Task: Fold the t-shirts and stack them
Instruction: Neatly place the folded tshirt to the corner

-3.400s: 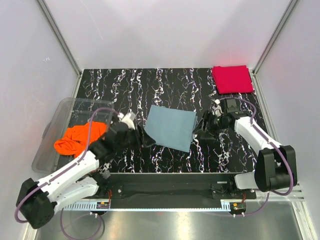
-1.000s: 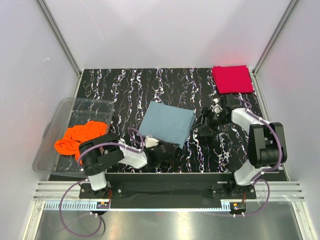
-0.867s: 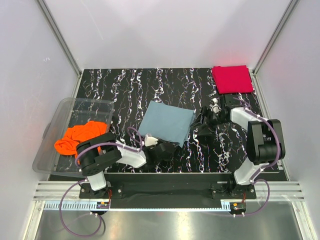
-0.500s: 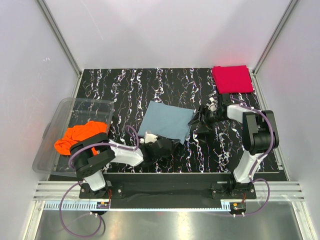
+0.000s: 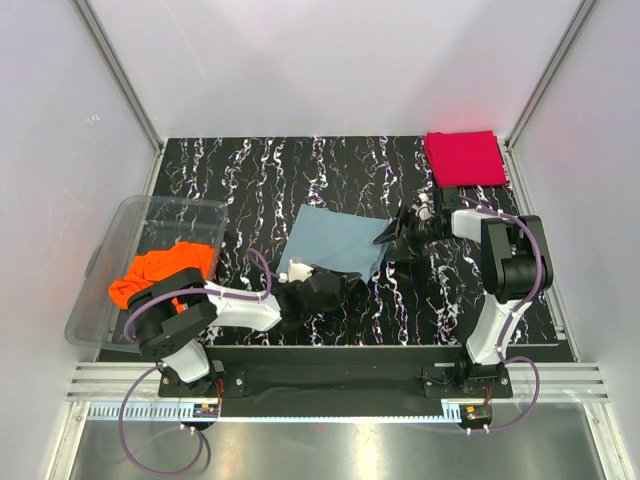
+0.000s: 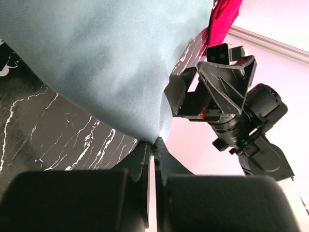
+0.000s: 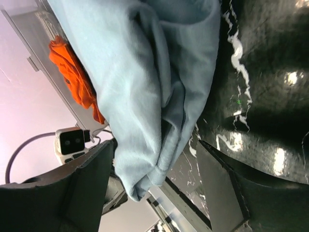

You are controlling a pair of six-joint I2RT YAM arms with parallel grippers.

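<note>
My left gripper (image 5: 322,290) was pinched shut on the near edge of the blue shirt (image 5: 335,243), mid table (image 5: 250,170). The right gripper (image 5: 392,240) stood wide, its fingers (image 7: 87,186) either side of that shirt's bunched right edge (touching or not, I couldn't tell). The red shirt (image 5: 464,158) lay folded at the far right corner. The orange shirt (image 5: 155,275) sat crumpled in the bin (image 5: 120,225), partly hidden behind my left arm (image 5: 235,305).

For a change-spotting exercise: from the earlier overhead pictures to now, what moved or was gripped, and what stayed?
The left gripper shifted along the near edge of the folded grey-blue cloth t-shirt and grips it. The open right gripper moved in around its right edge. The folded crimson t-shirt and crumpled orange t-shirt stayed.
</note>
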